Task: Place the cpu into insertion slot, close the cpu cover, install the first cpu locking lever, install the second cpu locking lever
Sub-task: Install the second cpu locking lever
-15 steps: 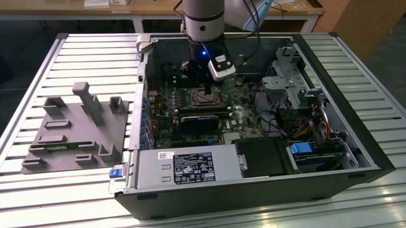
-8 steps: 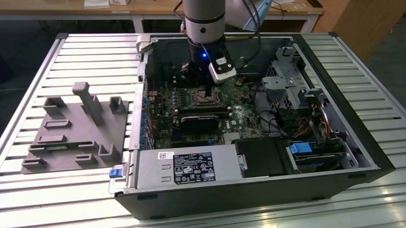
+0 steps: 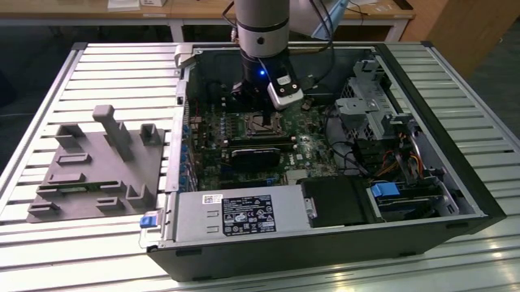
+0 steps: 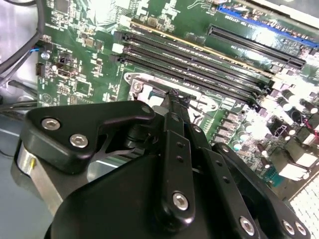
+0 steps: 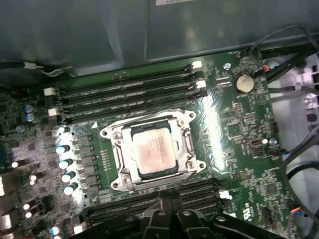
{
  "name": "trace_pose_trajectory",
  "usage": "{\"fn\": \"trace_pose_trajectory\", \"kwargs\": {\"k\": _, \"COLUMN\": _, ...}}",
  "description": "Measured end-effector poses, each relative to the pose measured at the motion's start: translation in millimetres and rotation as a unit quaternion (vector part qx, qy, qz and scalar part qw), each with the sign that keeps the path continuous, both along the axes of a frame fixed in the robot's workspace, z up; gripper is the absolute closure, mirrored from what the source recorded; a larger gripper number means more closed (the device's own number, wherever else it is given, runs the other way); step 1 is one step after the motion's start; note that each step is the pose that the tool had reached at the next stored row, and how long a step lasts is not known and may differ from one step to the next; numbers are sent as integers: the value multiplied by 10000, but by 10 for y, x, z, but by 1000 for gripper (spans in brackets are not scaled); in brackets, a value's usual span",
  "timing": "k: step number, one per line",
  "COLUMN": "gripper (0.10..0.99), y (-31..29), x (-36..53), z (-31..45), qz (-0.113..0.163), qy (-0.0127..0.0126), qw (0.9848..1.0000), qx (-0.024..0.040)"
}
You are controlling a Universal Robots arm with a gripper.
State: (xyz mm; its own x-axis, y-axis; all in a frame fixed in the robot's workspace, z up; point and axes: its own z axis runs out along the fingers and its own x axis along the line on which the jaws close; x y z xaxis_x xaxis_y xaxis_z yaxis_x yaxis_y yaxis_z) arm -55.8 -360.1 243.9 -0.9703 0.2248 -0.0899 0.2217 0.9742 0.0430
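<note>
In the exterior view, the tool [image 3: 262, 102] is seen lowered into the open computer case [image 3: 479, 201], which rests on a slatted table [image 3: 97, 79]; the insertion slot [image 3: 262, 125] lies directly below and just ahead of the tool on the motherboard [image 3: 317, 152], with a grey fixture block [image 3: 97, 167] well apart on the table, outside the case. In the second wrist view, the black linkage of the tool [image 4: 175, 102] is shown with its fingertips drawn close together at the edge of the silvery socket frame, near the memory slots [image 4: 199, 64]; whether anything is pinched between them cannot be told, and nothing is seen to be held. In the first wrist view, the cpu [image 5: 153, 152] is seen seated flat in the insertion slot [image 5: 119, 164], its pale metal top exposed through the square cutout of the cpu cover [image 5: 185, 142], which appears to be lying down over it. The socket sits just beyond the tool tip [image 5: 172, 199], touching or nearly so along its nearest edge, with memory slots running along that edge and the far one. The locking levers cannot be made out clearly enough to judge their position.
</note>
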Motion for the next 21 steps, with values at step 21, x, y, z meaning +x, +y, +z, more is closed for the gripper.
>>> {"fn": "trace_pose_trajectory", "kwargs": {"k": 21, "gripper": 980, "y": -132, "x": -43, "z": -64, "qz": 25, "qy": 231, "qw": 9993, "qx": 284}}
